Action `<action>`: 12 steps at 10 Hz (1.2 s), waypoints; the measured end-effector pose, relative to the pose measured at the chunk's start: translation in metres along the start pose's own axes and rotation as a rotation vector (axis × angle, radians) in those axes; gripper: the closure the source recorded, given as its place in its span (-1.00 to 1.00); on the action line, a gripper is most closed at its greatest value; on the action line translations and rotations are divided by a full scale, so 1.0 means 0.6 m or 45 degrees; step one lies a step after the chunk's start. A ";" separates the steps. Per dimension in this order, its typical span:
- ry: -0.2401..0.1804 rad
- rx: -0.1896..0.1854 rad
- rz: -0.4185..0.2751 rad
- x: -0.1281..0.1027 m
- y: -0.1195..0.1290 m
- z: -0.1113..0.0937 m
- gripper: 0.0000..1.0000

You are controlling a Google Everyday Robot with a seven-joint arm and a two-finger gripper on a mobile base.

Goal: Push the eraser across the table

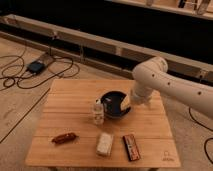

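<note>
The eraser [130,147] lies flat near the front edge of the surface [75,100], well apart from the hand [125,103], nearer the camera than it. The hand hangs at the right rim of the dark bowl [113,94]; whether it is open or closed cannot be told.

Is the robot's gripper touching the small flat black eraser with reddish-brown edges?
Apart. The camera view shows the gripper beside the round dark bowl, with light wooden table planks between it and the eraser.

On the table [75,95], the eraser [130,146] lies just right of the sponge block [104,144]; the gripper [125,102] hangs over the bowl [112,106] behind them
</note>
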State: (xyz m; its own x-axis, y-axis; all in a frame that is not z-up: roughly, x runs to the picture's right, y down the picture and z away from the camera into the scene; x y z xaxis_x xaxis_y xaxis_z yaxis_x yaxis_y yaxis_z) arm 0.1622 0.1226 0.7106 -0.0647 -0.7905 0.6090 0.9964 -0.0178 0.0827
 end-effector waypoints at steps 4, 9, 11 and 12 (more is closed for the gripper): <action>-0.123 0.036 -0.016 -0.124 -0.011 0.061 -0.60; -0.219 0.019 -0.014 -0.246 -0.017 0.127 -0.60; -0.202 -0.037 -0.009 -0.273 -0.010 0.154 -0.60; -0.197 -0.053 -0.009 -0.280 -0.009 0.161 -0.60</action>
State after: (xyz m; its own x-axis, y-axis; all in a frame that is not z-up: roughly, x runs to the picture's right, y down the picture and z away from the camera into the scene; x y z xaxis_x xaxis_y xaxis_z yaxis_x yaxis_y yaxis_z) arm 0.1626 0.3146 0.6840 -0.0761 -0.6868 0.7229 0.9971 -0.0510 0.0565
